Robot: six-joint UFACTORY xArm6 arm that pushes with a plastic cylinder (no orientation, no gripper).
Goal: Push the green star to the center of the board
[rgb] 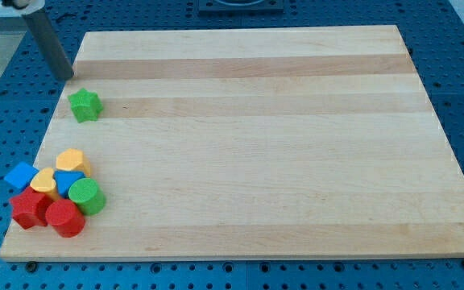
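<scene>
A green star [85, 105] is seen lying flat on the wooden board [280, 145], close to its left edge and toward the far side, well apart from the board's middle. My tip [65, 75] is found just off the board's far left corner, above and slightly left of the star, near it but not touching. No claw is carried by the arm, only a straight dark rod. Near the left front corner a tight cluster is gathered: a blue block [20, 175], two yellow blocks [71, 160] [43, 182], another blue block [68, 180], a green cylinder [86, 196], a red cylinder [64, 217] and a red block [28, 208].
</scene>
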